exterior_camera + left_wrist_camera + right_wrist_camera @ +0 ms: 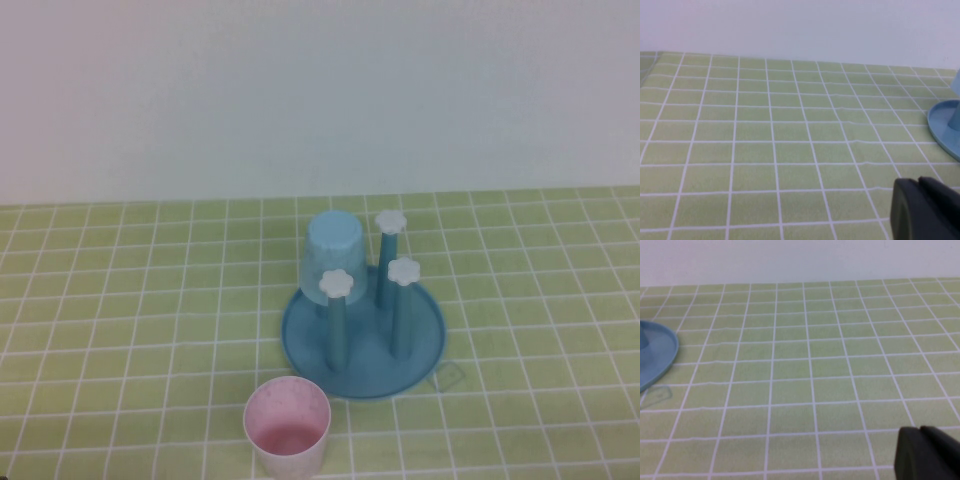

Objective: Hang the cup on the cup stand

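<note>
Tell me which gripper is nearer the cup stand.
Neither, clearly. The left gripper and right gripper are both outside the high view, jaws shut. Each wrist camera catches only the rim of the cup stand, seemingly about equally far off.

**Pink cup sitting upright in front of the blue cup stand**

The cup (288, 428), a pale pink speckled tumbler with tapered sides and a white rim, is standing upright, mouth up, at the near edge of the high view. The cup stand (362, 330), a round blue tray, is lying just behind it, its rim nearly meeting the cup's. Three upright blue pegs with white flower-shaped caps are rising from the tray.
</note>
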Available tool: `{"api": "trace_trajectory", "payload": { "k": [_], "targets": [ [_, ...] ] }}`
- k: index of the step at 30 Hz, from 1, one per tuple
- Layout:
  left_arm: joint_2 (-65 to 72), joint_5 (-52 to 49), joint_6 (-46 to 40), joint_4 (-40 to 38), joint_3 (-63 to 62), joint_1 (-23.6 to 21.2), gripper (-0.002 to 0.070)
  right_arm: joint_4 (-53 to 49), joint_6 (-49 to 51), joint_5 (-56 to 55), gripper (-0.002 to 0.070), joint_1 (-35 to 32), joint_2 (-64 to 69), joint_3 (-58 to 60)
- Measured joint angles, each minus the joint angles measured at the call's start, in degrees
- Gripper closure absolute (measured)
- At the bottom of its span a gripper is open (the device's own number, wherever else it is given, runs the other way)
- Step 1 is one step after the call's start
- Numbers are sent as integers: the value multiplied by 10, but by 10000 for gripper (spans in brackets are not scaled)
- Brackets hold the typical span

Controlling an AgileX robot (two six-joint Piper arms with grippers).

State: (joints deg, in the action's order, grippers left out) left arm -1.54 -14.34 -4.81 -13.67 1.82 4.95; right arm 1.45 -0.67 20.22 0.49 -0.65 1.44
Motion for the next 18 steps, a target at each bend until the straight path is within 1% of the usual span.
{"api": "trace_trajectory", "payload": {
  "k": [6,9,11,14,18],
  "targets": [
    [0,1,0,5,0,0,675,0,0,0,678,0,0,0],
    [0,23,0,12,0,0,675,0,0,0,678,0,0,0],
    [0,59,0,15,0,0,675,0,0,-8,678,0,0,0],
    [0,138,0,15,0,0,675,0,0,-32,678,0,0,2],
    [0,236,0,15,0,0,675,0,0,-93,678,0,0,2]
  ]
}}
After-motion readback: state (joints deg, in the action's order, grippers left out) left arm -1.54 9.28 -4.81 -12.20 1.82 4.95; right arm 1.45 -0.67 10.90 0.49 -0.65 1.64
